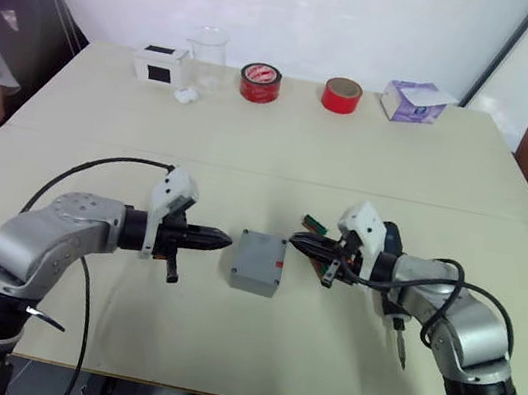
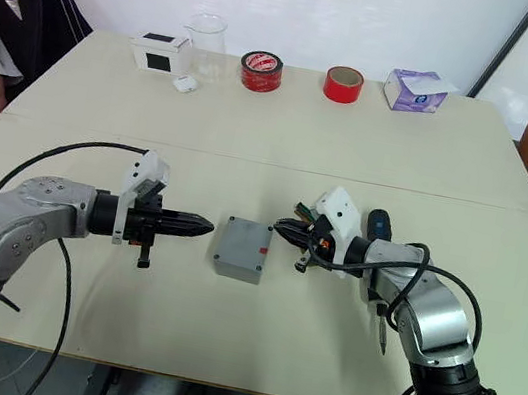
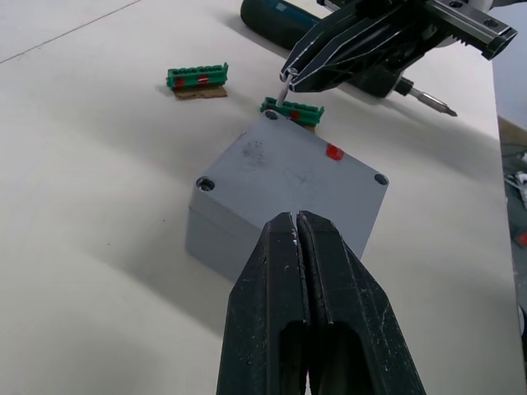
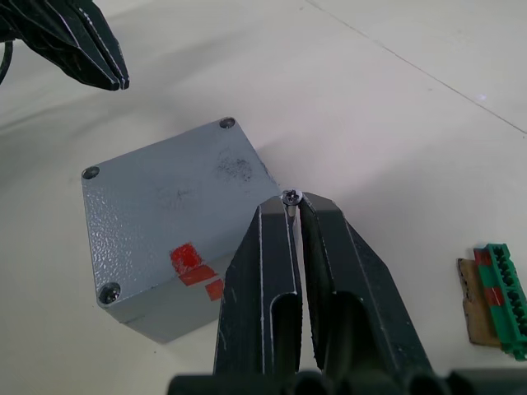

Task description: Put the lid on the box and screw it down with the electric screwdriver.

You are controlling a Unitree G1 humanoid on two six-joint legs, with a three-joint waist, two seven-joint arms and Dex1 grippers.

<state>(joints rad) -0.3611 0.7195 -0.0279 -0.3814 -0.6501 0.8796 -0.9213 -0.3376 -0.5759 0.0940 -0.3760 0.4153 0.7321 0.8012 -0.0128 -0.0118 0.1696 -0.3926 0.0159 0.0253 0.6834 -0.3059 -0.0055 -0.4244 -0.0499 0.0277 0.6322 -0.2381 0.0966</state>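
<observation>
Sitting mid-table, centre of the head view: the box, grey, with the lid already on top, red mark at the edge toward the right arm. In the right wrist view a screw head sits in each of the three corner holes in sight.

Left gripper: fingers pressed together, holding nothing, tips just left of the box and apart from it.

Right gripper: fingers clamped on a small screw, tips just beside the box's corner.

The electric screwdriver: lying on the table at right centre, partly under the right arm.

Green terminal strips: two, near the box.

Back edge, upper frame: white-and-black cube, clear beaker, two red tape rolls, tissue box.
</observation>
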